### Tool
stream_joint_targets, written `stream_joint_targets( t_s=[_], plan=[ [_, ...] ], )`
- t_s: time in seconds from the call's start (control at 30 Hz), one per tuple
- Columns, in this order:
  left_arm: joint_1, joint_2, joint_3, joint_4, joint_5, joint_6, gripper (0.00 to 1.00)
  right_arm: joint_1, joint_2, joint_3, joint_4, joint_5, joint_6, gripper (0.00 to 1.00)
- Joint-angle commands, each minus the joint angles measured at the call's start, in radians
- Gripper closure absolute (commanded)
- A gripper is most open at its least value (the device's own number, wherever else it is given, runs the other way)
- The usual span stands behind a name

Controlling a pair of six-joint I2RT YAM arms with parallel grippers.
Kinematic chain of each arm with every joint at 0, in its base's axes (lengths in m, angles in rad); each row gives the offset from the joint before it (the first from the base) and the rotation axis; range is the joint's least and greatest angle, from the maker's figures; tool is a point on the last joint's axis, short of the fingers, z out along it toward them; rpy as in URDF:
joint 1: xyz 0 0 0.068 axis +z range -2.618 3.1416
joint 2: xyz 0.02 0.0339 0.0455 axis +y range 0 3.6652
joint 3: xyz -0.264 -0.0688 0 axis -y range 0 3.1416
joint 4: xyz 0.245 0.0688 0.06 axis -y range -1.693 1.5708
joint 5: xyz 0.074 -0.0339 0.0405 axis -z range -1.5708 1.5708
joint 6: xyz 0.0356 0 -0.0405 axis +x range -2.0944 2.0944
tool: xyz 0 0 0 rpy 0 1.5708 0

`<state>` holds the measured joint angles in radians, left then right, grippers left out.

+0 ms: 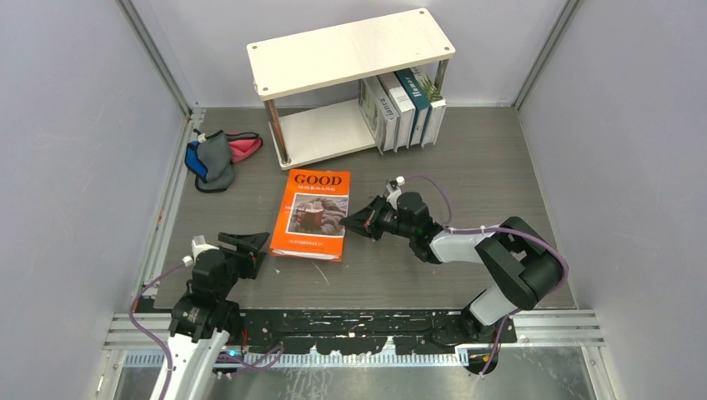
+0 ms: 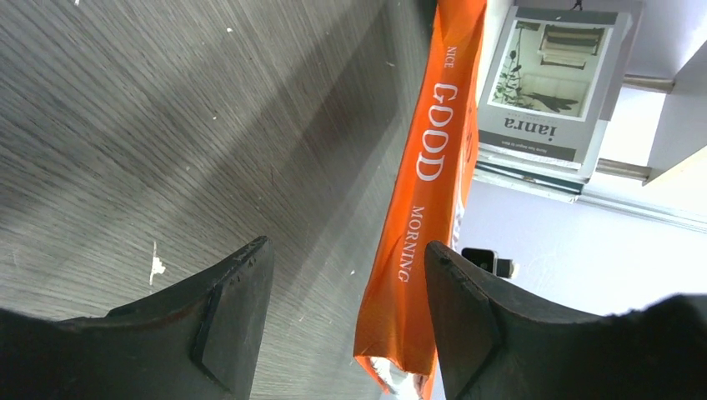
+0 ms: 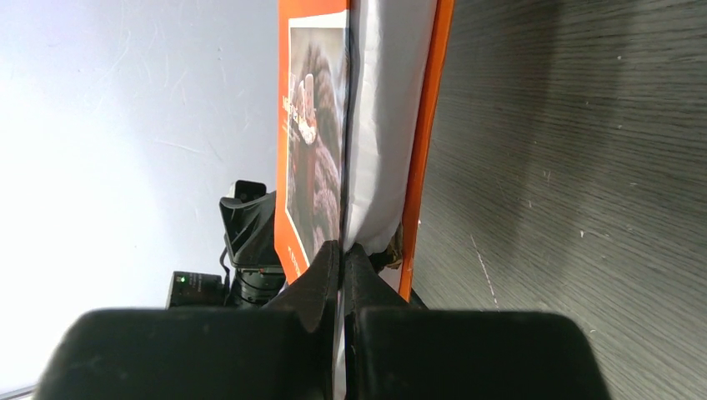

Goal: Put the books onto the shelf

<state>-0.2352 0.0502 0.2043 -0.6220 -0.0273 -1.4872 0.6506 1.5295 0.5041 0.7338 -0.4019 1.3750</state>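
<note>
Two arms flank the orange book (image 1: 313,215), held above the table (image 1: 500,192): left gripper (image 1: 253,250) released beside its spine, right gripper (image 1: 354,223) clenched at its fore-edge. Risk: the closed tips catch only the cover and flip it open instead of holding the book. Four books (image 1: 400,108) stand on the shelf (image 1: 350,50) beyond.

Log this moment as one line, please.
orange book: held above table | right gripper: shut, at its edge | left gripper: open, beside it | shelf: four books
</note>
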Motion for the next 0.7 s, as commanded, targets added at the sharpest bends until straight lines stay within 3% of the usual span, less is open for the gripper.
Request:
stream_joint_targets(
  t_s=[0.0, 0.67],
  plan=[
    [0.007, -0.037, 0.049, -0.014, -0.057, -0.026, 0.34, -0.003, -0.001, 0.008, 0.106, -0.024, 0.019, 0.99],
    [0.007, 0.043, 0.031, 0.175, 0.068, -0.027, 0.33, 0.023, 0.068, 0.064, 0.147, -0.025, 0.043, 0.99]
  ],
)
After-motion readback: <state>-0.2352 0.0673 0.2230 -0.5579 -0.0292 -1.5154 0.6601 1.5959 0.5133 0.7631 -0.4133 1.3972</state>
